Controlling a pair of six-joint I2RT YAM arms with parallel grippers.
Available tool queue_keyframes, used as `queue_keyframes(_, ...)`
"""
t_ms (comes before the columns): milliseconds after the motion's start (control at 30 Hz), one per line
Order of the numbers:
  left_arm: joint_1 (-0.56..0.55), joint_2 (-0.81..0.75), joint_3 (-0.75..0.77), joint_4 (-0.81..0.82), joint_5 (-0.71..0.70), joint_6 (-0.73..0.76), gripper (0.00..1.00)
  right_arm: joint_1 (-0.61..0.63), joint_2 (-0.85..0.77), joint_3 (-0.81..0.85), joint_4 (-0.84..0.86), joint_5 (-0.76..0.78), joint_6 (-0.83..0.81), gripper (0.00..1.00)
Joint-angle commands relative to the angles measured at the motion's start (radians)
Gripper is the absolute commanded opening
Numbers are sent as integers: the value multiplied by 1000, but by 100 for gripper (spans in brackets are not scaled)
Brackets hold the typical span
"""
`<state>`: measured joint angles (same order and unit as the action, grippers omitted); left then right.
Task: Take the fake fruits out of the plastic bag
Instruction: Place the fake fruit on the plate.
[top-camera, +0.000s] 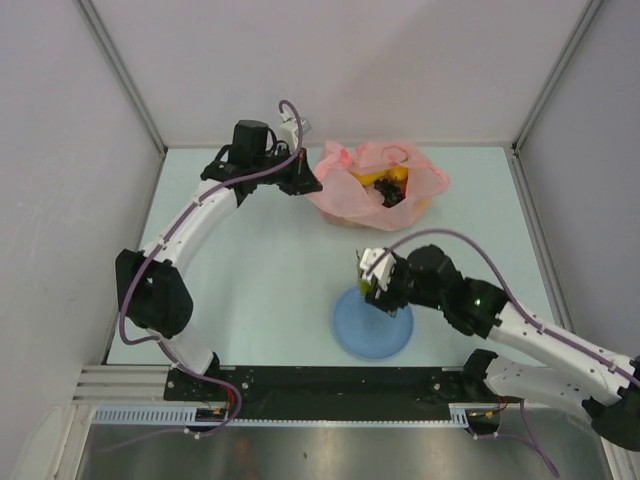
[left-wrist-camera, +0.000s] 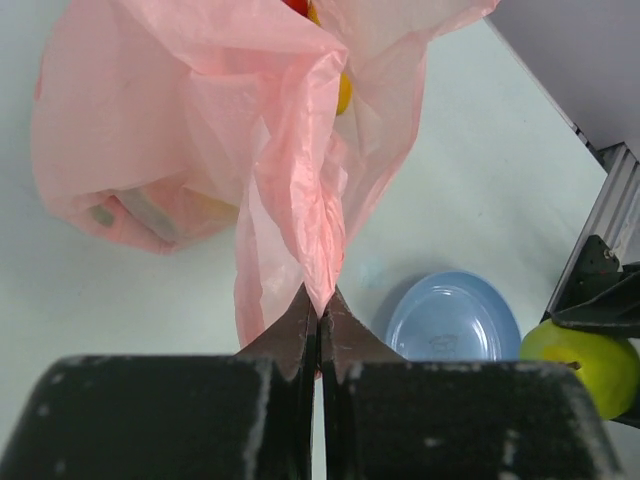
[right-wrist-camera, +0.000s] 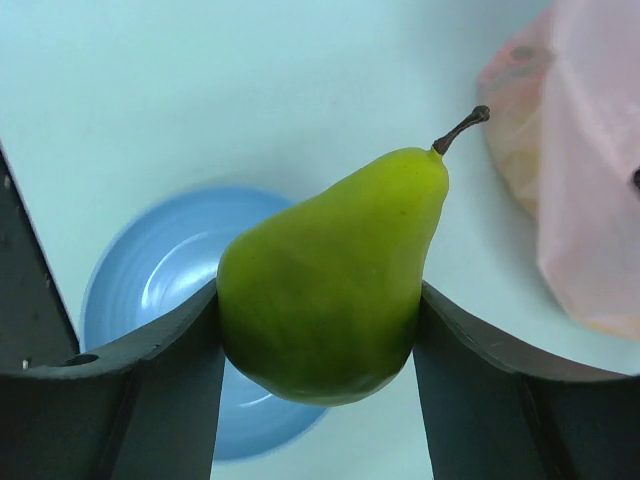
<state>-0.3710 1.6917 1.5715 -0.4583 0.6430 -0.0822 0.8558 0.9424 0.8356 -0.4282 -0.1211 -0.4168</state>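
Right wrist view: the right gripper (right-wrist-camera: 318, 330) is clamped on a glossy green plastic pear (right-wrist-camera: 330, 280) with a brown stem, held above the round blue plate (right-wrist-camera: 140, 280) and not yet set down. No fruit shows on the plate, so I judge this pear to be the first one out.

Farther back, the left gripper (left-wrist-camera: 320, 325) has its fingers pressed together on a pinched fold of the thin translucent pink plastic bag (left-wrist-camera: 290, 150), which lies on the pale table (top-camera: 270, 280). Yellow and dark fruits (top-camera: 388, 186) lie inside its open mouth, so most of the work is left. The bag's slack folds around the mouth look the likeliest hindrance to the next reach.
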Motion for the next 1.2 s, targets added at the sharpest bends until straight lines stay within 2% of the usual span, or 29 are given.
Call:
queue_keyframes(0,1,-96,-37,70,32,-30,1,127,-111,-173,132,228,-74,13)
queue_keyframes(100,1,-116,-67,70,30,-27,1,178,-108,-276,299,311,-76,13)
queue_keyframes(233,1,-135,-94,64,18,-22,1,206,-90,-409,482,302,-88,15)
queue_keyframes(500,0,-196,-165,24,-26,31,1,247,120,-434,739,281,-1,16)
queue_keyframes(600,1,-217,-198,21,-43,45,1,253,185,-435,781,268,24,16)
queue_keyframes(767,0,-233,-212,23,-49,52,1,255,191,-466,779,251,62,17)
queue_keyframes(867,1,-234,-209,21,-48,56,1,256,214,-472,802,230,75,26)
queue_keyframes(1067,1,-237,-206,24,-34,56,0,256,263,-513,833,164,81,28)
queue_keyframes(1100,1,-239,-211,27,-31,56,0,256,269,-515,836,147,84,40)
queue_keyframes(1167,1,-245,-215,27,-29,58,0,256,283,-515,832,132,88,53)
